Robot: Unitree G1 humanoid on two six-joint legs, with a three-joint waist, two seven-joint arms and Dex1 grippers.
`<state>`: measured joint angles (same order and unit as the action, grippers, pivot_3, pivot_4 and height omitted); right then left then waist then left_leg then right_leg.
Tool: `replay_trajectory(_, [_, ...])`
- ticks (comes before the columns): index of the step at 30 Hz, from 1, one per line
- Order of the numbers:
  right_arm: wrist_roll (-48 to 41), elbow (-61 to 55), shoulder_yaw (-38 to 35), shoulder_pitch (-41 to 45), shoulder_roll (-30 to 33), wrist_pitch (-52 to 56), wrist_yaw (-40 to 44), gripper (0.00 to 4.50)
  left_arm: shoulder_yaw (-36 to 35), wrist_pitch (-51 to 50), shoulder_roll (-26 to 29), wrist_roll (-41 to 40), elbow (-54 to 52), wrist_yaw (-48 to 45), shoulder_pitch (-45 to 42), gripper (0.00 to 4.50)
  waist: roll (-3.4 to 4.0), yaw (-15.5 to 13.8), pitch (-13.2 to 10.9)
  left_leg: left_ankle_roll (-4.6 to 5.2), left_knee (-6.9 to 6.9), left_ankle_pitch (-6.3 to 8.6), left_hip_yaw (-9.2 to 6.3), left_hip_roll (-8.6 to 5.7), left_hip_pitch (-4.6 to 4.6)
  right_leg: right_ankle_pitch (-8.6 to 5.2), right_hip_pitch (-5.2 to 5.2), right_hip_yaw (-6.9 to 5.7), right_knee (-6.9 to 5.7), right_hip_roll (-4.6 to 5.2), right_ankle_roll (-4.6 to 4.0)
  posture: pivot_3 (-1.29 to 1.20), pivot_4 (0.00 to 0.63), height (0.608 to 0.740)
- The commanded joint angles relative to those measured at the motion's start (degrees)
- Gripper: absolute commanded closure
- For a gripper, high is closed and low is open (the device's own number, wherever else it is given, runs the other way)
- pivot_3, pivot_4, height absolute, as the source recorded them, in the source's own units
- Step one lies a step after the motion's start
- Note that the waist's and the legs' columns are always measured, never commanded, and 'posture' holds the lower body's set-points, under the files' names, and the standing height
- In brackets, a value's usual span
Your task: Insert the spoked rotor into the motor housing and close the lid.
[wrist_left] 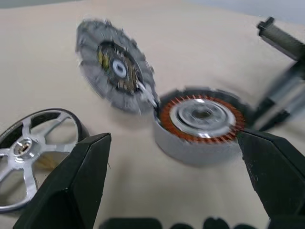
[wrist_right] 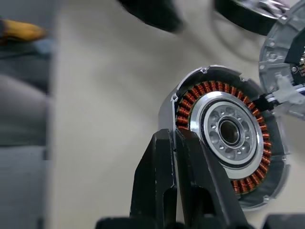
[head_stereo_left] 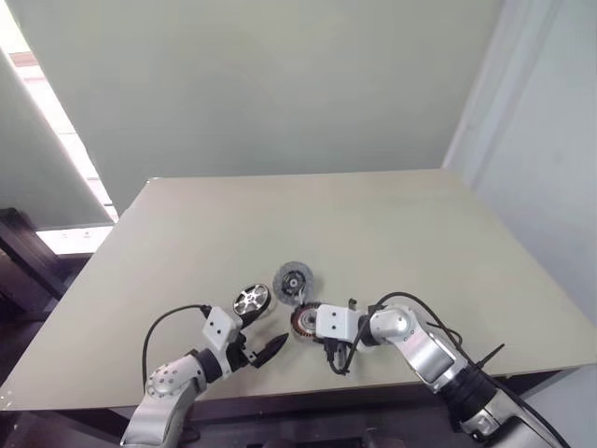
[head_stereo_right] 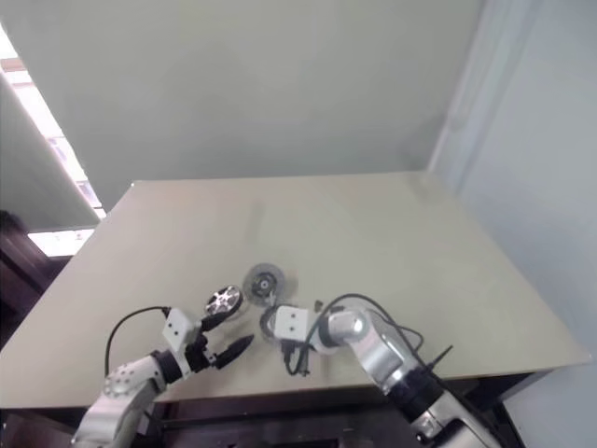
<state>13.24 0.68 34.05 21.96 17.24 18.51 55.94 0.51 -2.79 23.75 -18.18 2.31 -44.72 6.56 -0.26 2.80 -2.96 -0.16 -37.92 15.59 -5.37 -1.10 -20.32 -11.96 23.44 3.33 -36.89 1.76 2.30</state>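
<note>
The motor housing (wrist_right: pixel 228 148) lies flat on the beige desk (head_stereo_left: pixel 392 243), near its front edge, with its ring of copper-orange windings and silver centre facing up. The lid (wrist_left: pixel 114 67) sits just behind the housing, tilted up on edge, and a short white connector with thin wires joins the two at their adjacent rims. The spoked rotor (wrist_left: pixel 28 160) stands tilted up on edge on the desk just to the left of the lid, apart from the housing, its shiny spokes and central hub in view. The left hand (head_stereo_left: pixel 264 342) hovers at the housing's left side, directed toward it, with its two black fingers (wrist_left: pixel 76 186) spread wide and holding nothing; in the left wrist view the housing appears between the two fingertips, without visible contact. The right hand (wrist_right: pixel 180 138) approaches the housing from the right, its two fingers a narrow gap apart with the housing's thin wall between them; the tips lie over the housing's near rim, at the edge of the windings. A black cable loops from each wrist above the desk.
</note>
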Motion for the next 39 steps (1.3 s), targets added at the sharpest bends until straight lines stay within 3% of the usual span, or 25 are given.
replay_trajectory(1, [-0.69, -4.84, -0.08, 0.65, -0.46, 1.35, -0.47, 4.44, -1.69, 0.18, 0.2, -1.59, -2.58, -0.43, 0.18, 0.0, 0.0, 0.0, 0.0, 0.0, -0.02, 0.0, 0.0, 0.0, 0.01, -0.02, -0.01, 0.0, -0.01, 0.0, -0.04, 0.0, 0.0, 0.74])
replay_trajectory(13, [-0.16, -3.34, 0.66, 0.37, -1.09, 1.97, -3.71, 4.44, -3.56, -4.01, 0.72, -3.29, -5.51, 0.49, 2.34, 0.0, -0.01, -0.01, 0.0, -0.01, -0.03, 0.0, 0.0, 0.0, -0.02, -0.01, 0.0, -0.05, 0.0, 0.03, -0.02, 0.0, 0.0, 0.74])
replay_trajectory(16, [-0.59, -4.05, 0.66, 0.5, -0.83, 2.85, -3.07, 3.77, -3.89, -4.45, 0.68, -3.32, -5.87, 0.82, 2.84, 0.0, -0.01, 0.0, 0.0, -0.01, -0.04, 0.0, 0.0, 0.0, 0.01, -0.03, -0.02, -0.05, 0.0, 0.03, -0.06, 0.0, 0.0, 0.74])
replay_trajectory(25, [-1.21, -5.71, 0.6, 0.51, -0.64, 4.95, -2.8, 0.49, -4.14, -3.69, 0.23, -2.85, -5.81, 0.88, 3.45, 0.0, -0.01, 0.0, 0.0, -0.01, -0.03, 0.0, -0.01, 0.01, 0.02, -0.06, -0.02, -0.09, 0.0, 0.04, -0.1, 0.0, 0.0, 0.74])
replay_trajectory(27, [-1.24, -6.1, 0.31, 0.53, -0.62, 4.75, -3.23, 0.03, -4.17, -3.64, 0.18, -2.83, -5.73, 0.89, 3.46, 0.0, -0.01, -0.01, 0.0, -0.01, -0.03, 0.0, -0.01, 0.01, 0.02, -0.06, -0.03, -0.09, 0.0, 0.04, -0.11, 0.0, 0.0, 0.74])
replay_trajectory(39, [-6.35, -10.94, -6.8, -2.49, -1.77, 4.58, -8.71, 0.03, -11.5, -14.9, -4.6, -12.52, -9.09, 9.13, 5.04, 0.0, -0.02, -0.01, 0.0, -0.01, -0.03, 0.0, -0.04, 0.01, 0.0, -0.04, -0.03, -0.12, 0.02, 0.07, -0.06, 0.0, 0.0, 0.74])
